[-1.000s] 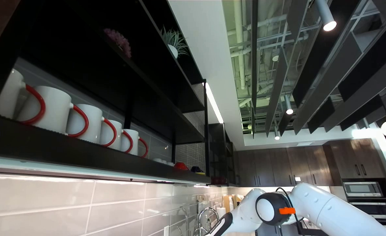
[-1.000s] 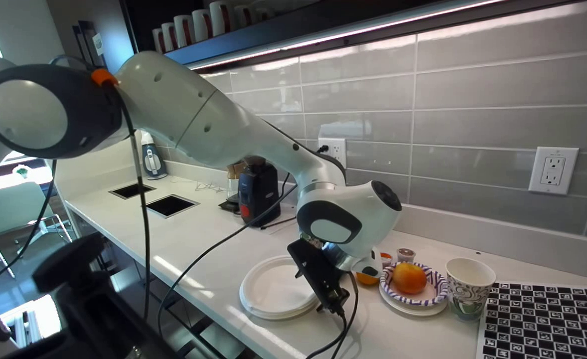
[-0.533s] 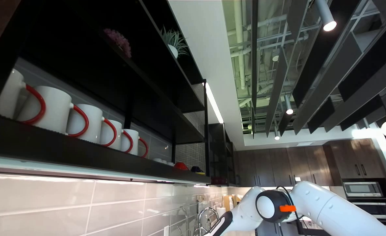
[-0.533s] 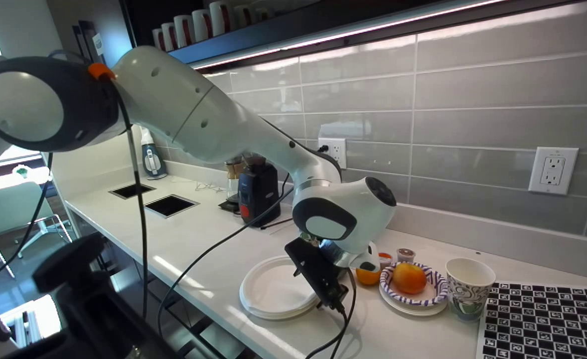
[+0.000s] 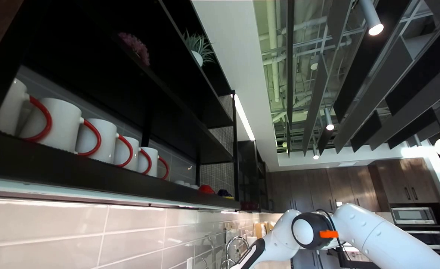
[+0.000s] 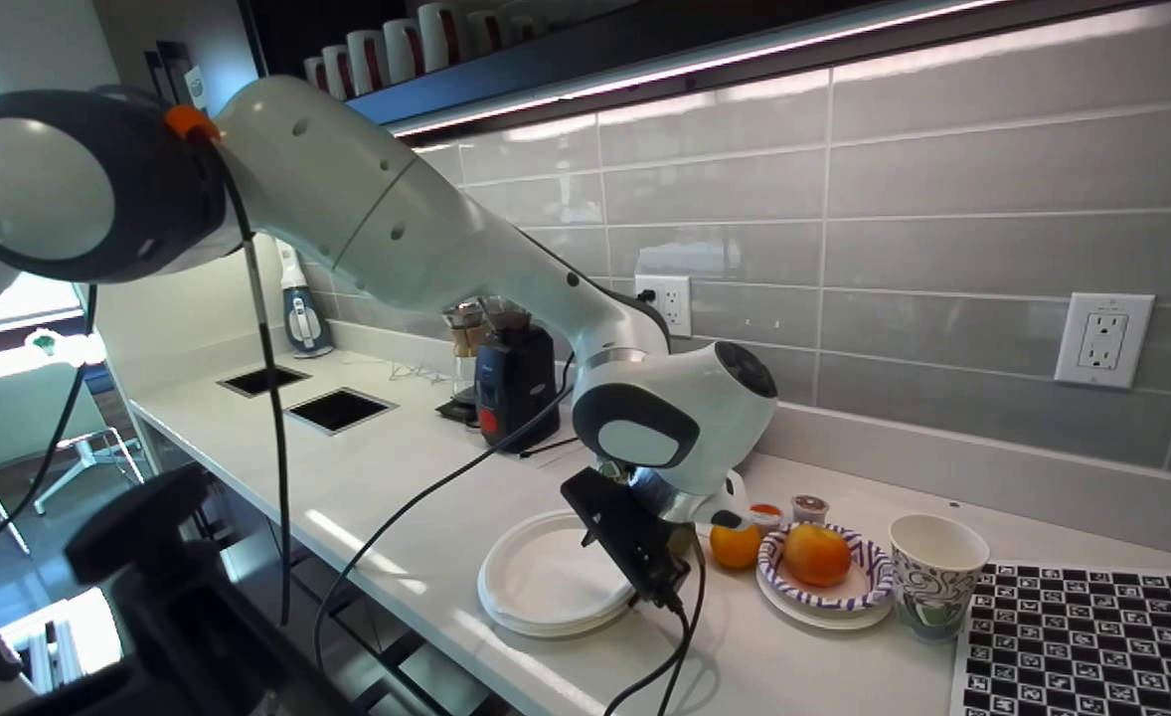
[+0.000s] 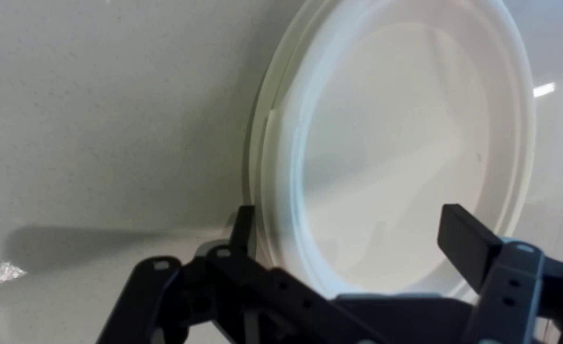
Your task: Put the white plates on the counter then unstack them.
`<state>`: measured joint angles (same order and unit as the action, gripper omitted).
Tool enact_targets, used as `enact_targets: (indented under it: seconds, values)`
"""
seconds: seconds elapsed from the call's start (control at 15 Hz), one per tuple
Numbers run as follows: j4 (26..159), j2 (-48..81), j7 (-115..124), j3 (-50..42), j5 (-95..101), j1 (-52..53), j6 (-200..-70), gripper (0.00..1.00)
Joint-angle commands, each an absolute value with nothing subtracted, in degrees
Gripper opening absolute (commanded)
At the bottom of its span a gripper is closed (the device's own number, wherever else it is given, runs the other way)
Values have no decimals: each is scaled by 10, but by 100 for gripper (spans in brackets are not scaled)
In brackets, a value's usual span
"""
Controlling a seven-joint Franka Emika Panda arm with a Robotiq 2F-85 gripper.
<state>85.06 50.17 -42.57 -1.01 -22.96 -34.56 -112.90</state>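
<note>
Nearest the wrist camera, black two-finger gripper (image 7: 357, 231): fingers (image 7: 468, 243) spread wide apart at a stack of round white plates (image 7: 396, 162). One finger is just beside the outer rim, contact unclear; the other shows across the top plate, height unclear. Stack lies on the glossy white counter (image 7: 109, 143), rims slightly offset. Near it, in an exterior view: round orange fruit (image 6: 735, 547), then red-orange fruit (image 6: 817, 555) in a purple-and-white paper bowl (image 6: 872, 570) on a single white plate (image 6: 829, 621); white paper cup with leafy print (image 6: 936, 577) just beside; black-and-white checkered board (image 6: 1092, 636) next. Farther down the counter, black boxy appliance (image 6: 518, 388). Above, in both exterior views, red-handled white mugs (image 5: 61, 123) on a black shelf (image 5: 93, 172).
</note>
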Motion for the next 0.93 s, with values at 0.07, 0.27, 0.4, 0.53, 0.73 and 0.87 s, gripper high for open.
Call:
enact_targets:
  seconds: [0.07,0.27,0.4,0.53,0.73,0.87]
  values:
    - [883,479,-439,-9,-225,-342,-1153,61]
    - [886,479,-442,-10,-224,-342,-1159,39]
    - [891,478,-444,-11,-224,-343,-1165,25]
    - [896,476,-446,-13,-223,-343,-1172,11]
    - [901,475,-446,-15,-222,-344,-1176,0]
    - [904,472,-446,-15,-224,-345,-1176,0]
